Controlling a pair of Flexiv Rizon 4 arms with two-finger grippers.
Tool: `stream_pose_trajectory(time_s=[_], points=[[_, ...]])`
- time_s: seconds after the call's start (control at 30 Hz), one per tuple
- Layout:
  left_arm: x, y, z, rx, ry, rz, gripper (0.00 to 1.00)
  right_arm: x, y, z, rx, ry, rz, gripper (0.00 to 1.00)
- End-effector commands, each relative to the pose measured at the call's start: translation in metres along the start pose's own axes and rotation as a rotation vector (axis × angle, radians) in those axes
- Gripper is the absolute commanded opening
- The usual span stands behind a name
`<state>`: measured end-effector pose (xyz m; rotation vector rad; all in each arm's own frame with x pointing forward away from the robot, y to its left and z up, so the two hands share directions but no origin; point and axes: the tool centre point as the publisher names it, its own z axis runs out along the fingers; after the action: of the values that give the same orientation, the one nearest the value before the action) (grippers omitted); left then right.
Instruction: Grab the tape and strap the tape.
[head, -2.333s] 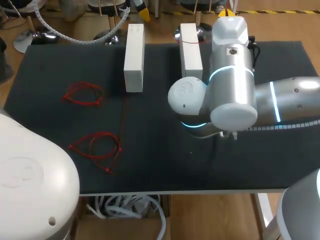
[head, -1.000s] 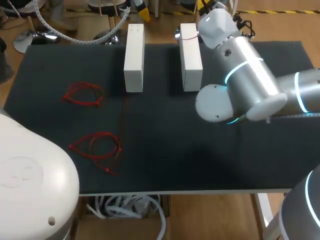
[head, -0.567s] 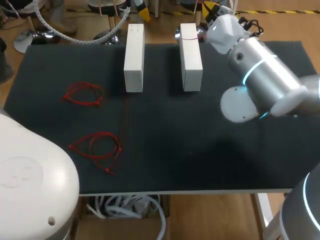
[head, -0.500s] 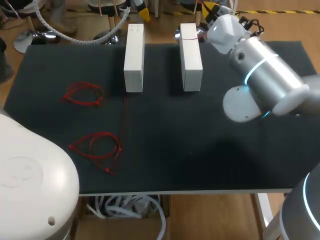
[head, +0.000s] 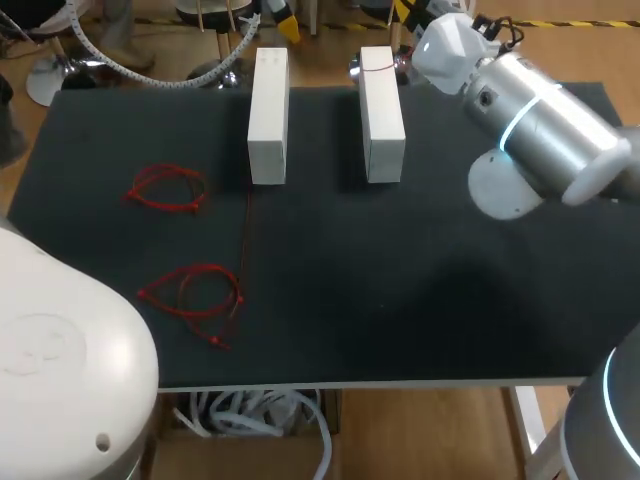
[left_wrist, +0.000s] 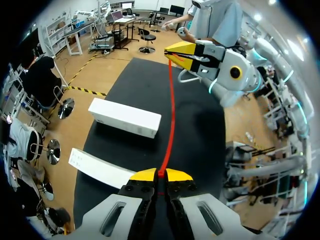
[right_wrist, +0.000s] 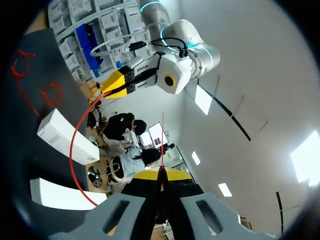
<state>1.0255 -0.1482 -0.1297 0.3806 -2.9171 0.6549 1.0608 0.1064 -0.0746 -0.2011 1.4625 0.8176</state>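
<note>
Matt black table mat (head: 400, 300) lying under two smooth white blocks (head: 268, 115).
The thin red strap (left_wrist: 171, 110) is looking like smooth plastic, the right arm's (head: 545, 120) silver shell is shining glossily, the yellow fingertips (left_wrist: 145, 175) are looking matt.

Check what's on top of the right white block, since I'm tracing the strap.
Nothing lies on top of the right white block; the thin red tape hangs in the air between the grippers.

Left white block (head: 268, 115), right white block (head: 381, 112), parallel and apart, on black table (head: 400, 300)
</note>
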Motion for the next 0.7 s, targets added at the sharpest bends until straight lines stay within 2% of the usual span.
stream_pose_trajectory(time_s=[0.03, 0.27, 0.43, 0.7], points=[[0.000, -0.001, 0.000, -0.003, 0.001, -0.001, 0.00, -0.006, -0.004, -0.002, -0.013, 0.101, -0.032, 0.00], [0.000, -0.001, 0.000, -0.003, 0.001, -0.001, 0.00, -0.004, 0.001, -0.012, 0.027, 0.120, -0.091, 0.00], [0.000, -0.001, 0.000, -0.003, 0.001, -0.001, 0.00, 0.000, 0.008, -0.018, 0.089, 0.118, -0.107, 0.00], [0.000, -0.001, 0.000, -0.003, 0.001, -0.001, 0.00, -0.002, 0.022, -0.017, 0.155, 0.072, -0.114, 0.00]])
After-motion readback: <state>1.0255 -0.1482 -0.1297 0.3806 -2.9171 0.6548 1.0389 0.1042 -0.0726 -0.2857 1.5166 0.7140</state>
